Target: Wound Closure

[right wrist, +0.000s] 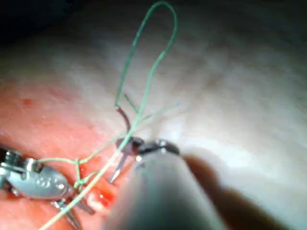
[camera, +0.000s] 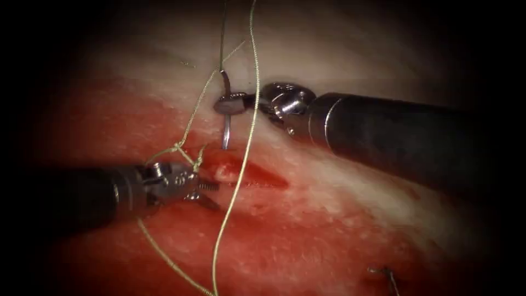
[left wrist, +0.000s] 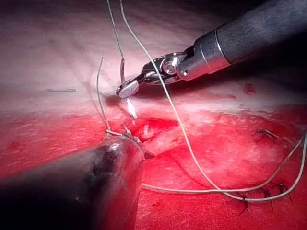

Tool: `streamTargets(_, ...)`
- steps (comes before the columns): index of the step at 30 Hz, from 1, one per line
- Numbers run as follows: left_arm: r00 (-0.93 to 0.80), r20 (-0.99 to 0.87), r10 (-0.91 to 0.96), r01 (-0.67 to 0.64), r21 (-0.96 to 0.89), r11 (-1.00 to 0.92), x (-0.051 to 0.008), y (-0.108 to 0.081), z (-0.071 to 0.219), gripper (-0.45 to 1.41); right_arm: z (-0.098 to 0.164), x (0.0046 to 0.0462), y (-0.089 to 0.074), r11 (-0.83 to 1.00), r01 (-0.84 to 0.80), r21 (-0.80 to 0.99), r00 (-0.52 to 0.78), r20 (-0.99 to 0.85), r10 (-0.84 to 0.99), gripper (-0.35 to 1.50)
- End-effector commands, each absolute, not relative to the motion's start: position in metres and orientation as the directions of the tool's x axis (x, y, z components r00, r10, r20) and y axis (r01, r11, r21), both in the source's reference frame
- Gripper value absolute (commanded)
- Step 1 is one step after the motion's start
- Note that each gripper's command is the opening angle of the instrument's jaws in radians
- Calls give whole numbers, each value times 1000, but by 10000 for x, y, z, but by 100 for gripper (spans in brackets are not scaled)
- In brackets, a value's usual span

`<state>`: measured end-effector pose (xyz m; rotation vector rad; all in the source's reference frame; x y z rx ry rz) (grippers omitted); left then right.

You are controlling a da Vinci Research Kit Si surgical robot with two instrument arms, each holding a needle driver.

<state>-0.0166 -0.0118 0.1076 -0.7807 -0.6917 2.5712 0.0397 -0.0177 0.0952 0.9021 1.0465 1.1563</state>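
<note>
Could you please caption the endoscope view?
Right tool holds the curved steel needle mid-curve above the cut; left tool open beside it.

Both arms carry dark grey, matte cylindrical shafts; each ends in a shiny silver wristed end effector, right (camera: 233,103) and left (camera: 205,193), with pivot pins and ridged jaws.

I'm working at a surgical training bench, not an operating room. Under my scope lies a slab of tissue (camera: 339,230), pale and fatty on one side, wet with red fluid (camera: 307,252) on the other, with a short cut (camera: 257,178) in it. A curved needle (camera: 225,112), loose loops of thread (camera: 241,164) and finished stitches (left wrist: 266,134) nearby mark it as suturing practice.
</note>
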Motion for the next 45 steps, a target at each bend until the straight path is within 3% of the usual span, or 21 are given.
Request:
streamTargets(1, -780, -416, 467, -195, -548, -813, -171, -119, 1083, 5, 957, 407, -173, 170, -252, 953, 76, -155, 985, -35)
streamTargets(13, -780, -416, 467, -194, -549, -813, -170, -119, 1082, 5, 956, 419, -197, 117, -182, 976, 117, -96, 988, -35)
streamTargets(29, -780, -417, 466, -192, -549, -813, -168, -118, 1083, 5, 940, 416, -220, -145, -160, 976, 125, 166, 978, -35)
streamTargets(37, -780, -417, 466, -191, -550, -813, -168, -117, 1083, 5, 927, 416, -242, -144, -129, 981, 138, 161, 977, -35)
streamTargets(38, -780, -417, 466, -191, -550, -813, -168, -117, 1083, 5, 927, 416, -240, -151, -131, 980, 135, 169, 976, 2)
streamTargets(41, -780, -417, 466, -191, -550, -813, -168, -117, 1083, 5, 931, 414, -228, -9, -170, 985, 64, 20, 998, 46)
streamTargets(45, -780, -418, 465, -190, -550, -813, -167, -117, 1082, 5, 939, 408, -210, 169, -163, 972, 42, -164, 986, 63)
